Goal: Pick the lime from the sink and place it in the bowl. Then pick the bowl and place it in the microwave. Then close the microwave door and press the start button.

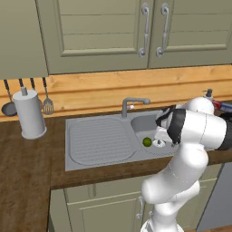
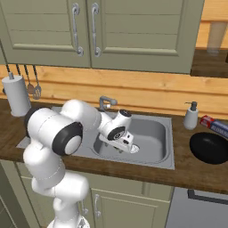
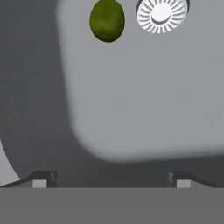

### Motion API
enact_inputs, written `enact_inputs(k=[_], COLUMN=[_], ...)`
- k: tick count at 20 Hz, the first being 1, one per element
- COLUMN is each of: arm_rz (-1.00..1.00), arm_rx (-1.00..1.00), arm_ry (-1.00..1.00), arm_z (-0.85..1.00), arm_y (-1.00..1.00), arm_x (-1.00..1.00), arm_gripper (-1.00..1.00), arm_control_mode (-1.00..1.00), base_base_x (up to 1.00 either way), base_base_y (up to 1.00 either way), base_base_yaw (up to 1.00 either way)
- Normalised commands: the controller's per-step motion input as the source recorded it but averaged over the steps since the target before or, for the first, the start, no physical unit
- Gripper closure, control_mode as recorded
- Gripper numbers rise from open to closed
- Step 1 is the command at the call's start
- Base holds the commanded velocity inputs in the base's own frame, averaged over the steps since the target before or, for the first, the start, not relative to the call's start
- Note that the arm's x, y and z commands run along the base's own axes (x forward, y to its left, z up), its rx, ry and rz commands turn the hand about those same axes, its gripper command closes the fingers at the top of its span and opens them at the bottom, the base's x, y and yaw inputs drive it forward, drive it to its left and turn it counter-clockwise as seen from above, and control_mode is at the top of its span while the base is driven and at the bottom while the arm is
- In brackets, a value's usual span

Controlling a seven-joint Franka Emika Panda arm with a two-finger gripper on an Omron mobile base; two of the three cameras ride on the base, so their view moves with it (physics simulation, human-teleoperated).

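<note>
With jaws spread wide, the gripper (image 3: 111,179) should centre over the lime (image 3: 107,20) (upper left, beside the drain (image 3: 162,16)) before descending.

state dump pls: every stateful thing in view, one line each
lime: loose on the basin floor beside the drain, not gripped
gripper: open, empty, over the basin and short of the lime
sink: basin dry, holds the lime
tap: no water running
upper cabinet doors: shut
lower cabinet doors: shut
black bowl: empty, on the counter right of the sink
</note>
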Motion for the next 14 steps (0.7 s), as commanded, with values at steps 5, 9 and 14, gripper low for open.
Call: enact_inputs(k=[5,9,14], arm_rz=[0.00,0.00,0.00], arm_rx=[0.02,0.01,0.01], arm_ry=[0.00,0.00,0.00], arm_z=[-0.03,-0.10,-0.15], arm_y=[0.13,0.12,0.05], arm_x=[0.35,0.34,0.37], arm_gripper=[-1.00,-1.00,-1.00], arm_control_mode=[-1.00,-1.00,-1.00], base_base_x=[0.00,0.00,0.00], base_base_y=[0.00,0.00,0.00], base_base_yaw=[0.00,0.00,0.00])
